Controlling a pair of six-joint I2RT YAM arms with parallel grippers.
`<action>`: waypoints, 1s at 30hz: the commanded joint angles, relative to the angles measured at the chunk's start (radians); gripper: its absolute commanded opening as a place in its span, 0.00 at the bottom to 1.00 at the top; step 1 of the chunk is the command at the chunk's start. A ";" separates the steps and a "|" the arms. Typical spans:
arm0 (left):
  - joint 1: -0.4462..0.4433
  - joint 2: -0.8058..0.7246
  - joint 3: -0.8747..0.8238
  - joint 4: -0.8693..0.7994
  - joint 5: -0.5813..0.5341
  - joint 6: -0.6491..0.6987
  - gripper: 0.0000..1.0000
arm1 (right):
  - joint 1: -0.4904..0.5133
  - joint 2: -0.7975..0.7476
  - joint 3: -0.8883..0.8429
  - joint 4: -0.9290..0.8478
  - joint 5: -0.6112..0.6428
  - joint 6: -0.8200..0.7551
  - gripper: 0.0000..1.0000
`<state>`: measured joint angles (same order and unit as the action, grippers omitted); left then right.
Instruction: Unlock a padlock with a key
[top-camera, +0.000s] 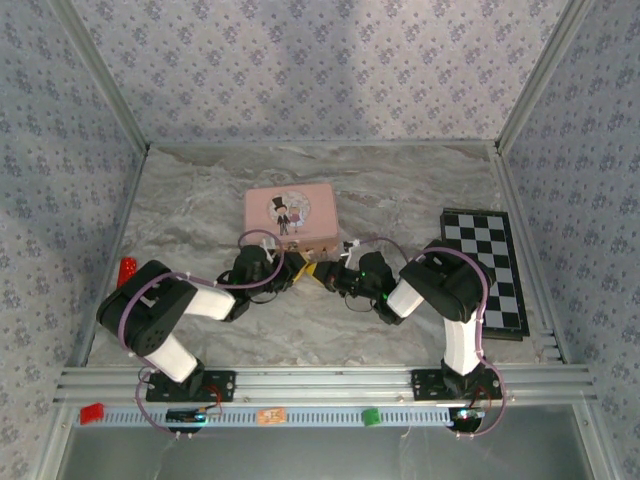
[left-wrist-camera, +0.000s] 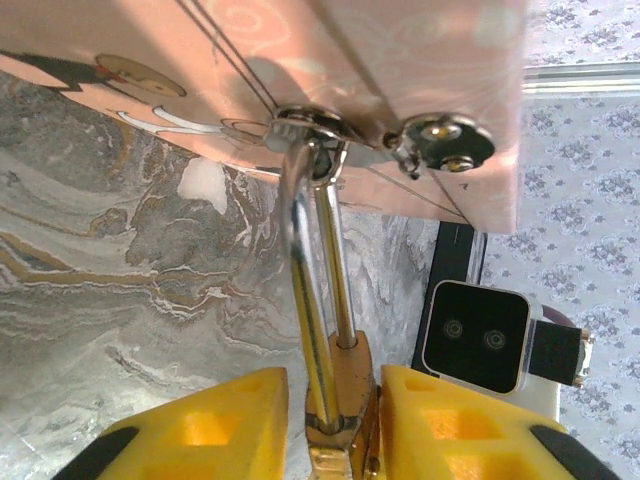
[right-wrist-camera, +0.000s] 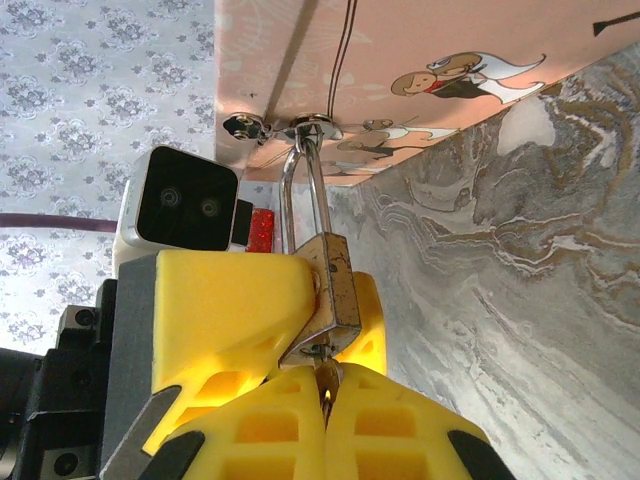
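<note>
– Yellow right fingers (right-wrist-camera: 270, 430) sit at the bottom edge of the right wrist view, pressed together with no gap. What's between them?

– A sliver of metal at their tips, which I take to be the key (right-wrist-camera: 322, 366). It points straight up into the underside of the padlock (right-wrist-camera: 338, 285). So they are closed on it, and it looks at least partly inserted.

– Where is the padlock, exactly?

– Its small brass body is at the centre of that frame. Its silver shackle (left-wrist-camera: 312, 270) is hooked through the clasp (left-wrist-camera: 312, 122) on the front of the pink tin (left-wrist-camera: 400, 60), which stands on the marble worktop (left-wrist-camera: 110, 280). From above, the tin is mid-frame, with the lock at its lower edge.

– Unlocked yet?

– I'd say not. Both shackle legs appear seated in the body, and the loop is through the clasp. The key is in hand and at the keyhole, so that part seems done. What remains is the turn, the shackle springing free and lifting it off the clasp.

– And the left fingers (left-wrist-camera: 200, 430)?

– They stand either side of the brass body, at the bottom of the left wrist view, a little apart. The pad on the frame's right touches the brass, and a thin dark line shows on the other side. I cannot tell whether they clamp it or only bracket it.
</note>
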<state>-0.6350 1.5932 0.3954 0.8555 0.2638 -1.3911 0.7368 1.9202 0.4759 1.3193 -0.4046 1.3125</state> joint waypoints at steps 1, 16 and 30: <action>0.014 0.015 -0.009 0.012 -0.010 0.000 0.26 | 0.001 -0.018 0.021 0.075 0.013 -0.009 0.00; -0.019 -0.036 -0.027 -0.014 -0.043 0.002 0.04 | -0.036 -0.032 0.037 0.074 -0.003 -0.006 0.00; -0.086 -0.062 -0.024 0.045 -0.069 -0.045 0.00 | -0.068 -0.006 0.098 0.075 -0.016 0.010 0.00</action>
<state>-0.6857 1.5524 0.3775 0.8722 0.1444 -1.4456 0.6994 1.9202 0.5133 1.2968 -0.4824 1.3174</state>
